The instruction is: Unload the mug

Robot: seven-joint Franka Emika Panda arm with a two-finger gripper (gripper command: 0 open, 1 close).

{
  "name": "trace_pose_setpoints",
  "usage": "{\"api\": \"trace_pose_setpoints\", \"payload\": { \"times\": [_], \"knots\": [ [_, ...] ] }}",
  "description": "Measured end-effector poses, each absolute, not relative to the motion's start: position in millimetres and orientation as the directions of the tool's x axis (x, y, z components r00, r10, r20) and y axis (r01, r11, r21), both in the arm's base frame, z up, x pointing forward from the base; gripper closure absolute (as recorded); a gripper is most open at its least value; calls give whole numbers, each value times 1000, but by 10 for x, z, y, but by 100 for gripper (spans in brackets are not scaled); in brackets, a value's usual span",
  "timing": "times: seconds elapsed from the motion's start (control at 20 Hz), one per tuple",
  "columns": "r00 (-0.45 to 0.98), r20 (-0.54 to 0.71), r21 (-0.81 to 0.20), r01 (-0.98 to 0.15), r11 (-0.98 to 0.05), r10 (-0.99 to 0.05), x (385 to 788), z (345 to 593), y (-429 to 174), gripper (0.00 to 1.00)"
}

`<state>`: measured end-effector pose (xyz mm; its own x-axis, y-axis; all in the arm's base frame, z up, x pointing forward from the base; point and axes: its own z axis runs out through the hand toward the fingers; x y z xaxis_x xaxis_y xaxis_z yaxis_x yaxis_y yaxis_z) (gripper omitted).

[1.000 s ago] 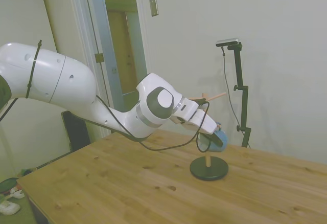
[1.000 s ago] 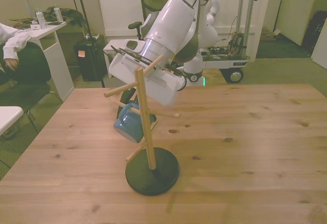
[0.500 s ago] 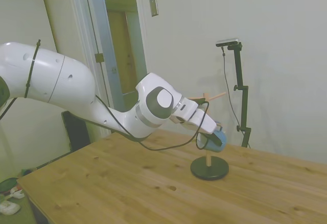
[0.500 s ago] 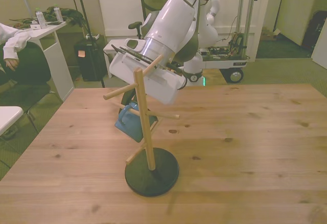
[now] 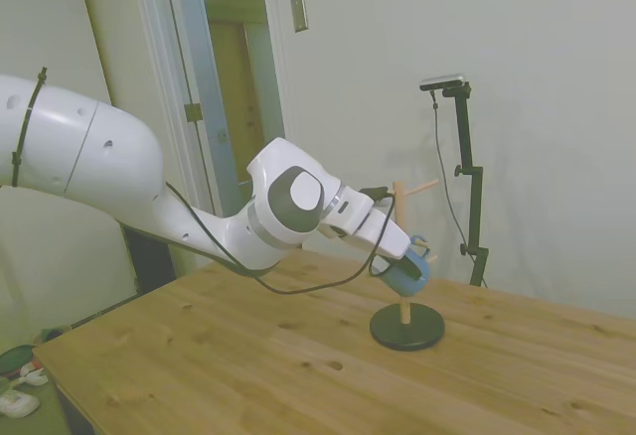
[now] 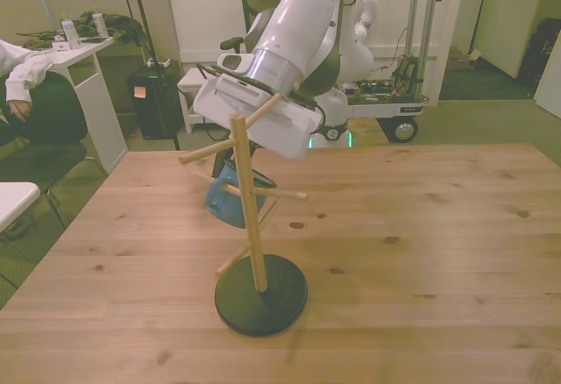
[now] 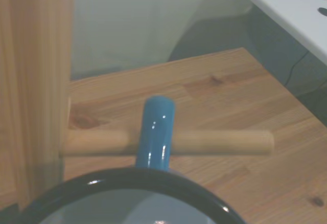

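One mug handle looped over peg, gripper-held.

The mug is light blue with a brighter blue handle and a thin dark rim; its inside looks whitish, though blurred. The peg stand is pale wood on a black round base. The surface is knotty honey-coloured pine. The arm is glossy white.
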<state>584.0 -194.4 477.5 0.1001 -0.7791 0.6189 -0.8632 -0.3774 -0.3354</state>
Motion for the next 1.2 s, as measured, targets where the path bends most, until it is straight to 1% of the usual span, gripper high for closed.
{"api": "trace_pose_setpoints", "payload": {
  "times": [0.25, 0.5, 0.75, 0.95, 1.2],
  "knots": [
    [87, 602, -358, -859, -366, -794, 5759, 4807, -1956, 100],
    [87, 587, -365, -859, -359, -805, 5636, 4737, -2074, 100],
    [78, 575, -380, -856, -351, -814, 5557, 4778, -2211, 100],
    [78, 565, -392, -851, -350, -822, 5420, 4787, -2281, 100],
    [78, 557, -400, -847, -349, -827, 5207, 4724, -2386, 100]
  ]
}}
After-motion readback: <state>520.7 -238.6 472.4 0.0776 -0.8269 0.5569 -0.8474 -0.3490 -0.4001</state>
